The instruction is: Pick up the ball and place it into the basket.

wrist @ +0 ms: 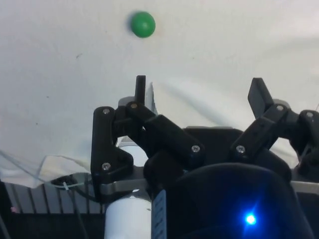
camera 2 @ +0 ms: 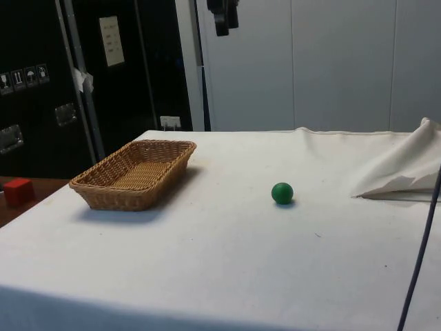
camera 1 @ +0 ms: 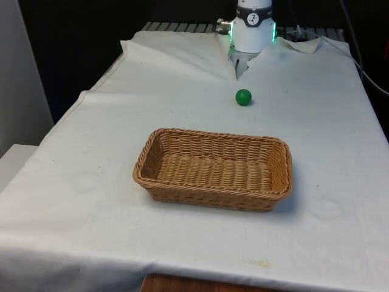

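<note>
Nearest to the front camera stands the wicker basket (camera 1: 213, 169), a shallow rectangular one with nothing inside, resting on the white cloth of the desk (camera 1: 328, 201). Behind it, toward the robot's end of the desk and well apart from the basket, lies the green ball (camera 1: 243, 97) alone on the cloth; in the side view the ball (camera 2: 282, 193) is between the basket (camera 2: 134, 172) and a raised fold of cloth (camera 2: 400, 169). High above the desk hangs the pincer (wrist: 199, 94), its two black fingers (wrist: 141, 89) spread wide apart and holding nothing, with the ball (wrist: 143, 24) seen far below it on the cloth. At the edge of the side view a small red block (camera 2: 18, 191) sits on a low wooden surface next to the desk.
</note>
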Available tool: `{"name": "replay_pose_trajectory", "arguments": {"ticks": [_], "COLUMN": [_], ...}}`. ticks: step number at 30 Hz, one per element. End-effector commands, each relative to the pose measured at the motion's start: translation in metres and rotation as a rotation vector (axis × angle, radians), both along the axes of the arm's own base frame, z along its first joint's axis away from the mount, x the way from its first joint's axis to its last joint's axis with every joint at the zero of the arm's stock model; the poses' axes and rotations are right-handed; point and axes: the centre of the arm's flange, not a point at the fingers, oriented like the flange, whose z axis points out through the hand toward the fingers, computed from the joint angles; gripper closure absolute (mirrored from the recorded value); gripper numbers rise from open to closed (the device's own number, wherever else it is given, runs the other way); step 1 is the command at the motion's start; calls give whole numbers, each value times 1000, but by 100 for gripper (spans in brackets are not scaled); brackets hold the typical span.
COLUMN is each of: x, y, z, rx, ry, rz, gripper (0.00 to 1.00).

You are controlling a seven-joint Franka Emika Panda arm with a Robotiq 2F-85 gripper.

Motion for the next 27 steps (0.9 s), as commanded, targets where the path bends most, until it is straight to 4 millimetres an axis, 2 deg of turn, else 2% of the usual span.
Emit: {"name": "replay_pose_trajectory", "arguments": {"ticks": [1, 3, 4, 11, 12, 15, 19, 20, 26, 27], "x": [-6, -12, -8, -37, -34, -51, -64, -62, -88, -86], "y": [1, 0, 0, 0, 1, 0, 0, 1, 1, 2], "z": [-2, -6, -4, -29, -27, -43, -59, -58, -84, -83], "rx": [-5, -2, 3, 12, 17, 19, 24, 30, 34, 40], "ry": [-17, -22, -5, -35, -22, -35, -31, -19, -20, -6], "rz": [-1, -1, 1, 3, 6, 6, 7, 10, 12, 13], "gripper": [0, 0, 0, 0, 0, 0, 0, 0, 0, 0]}}
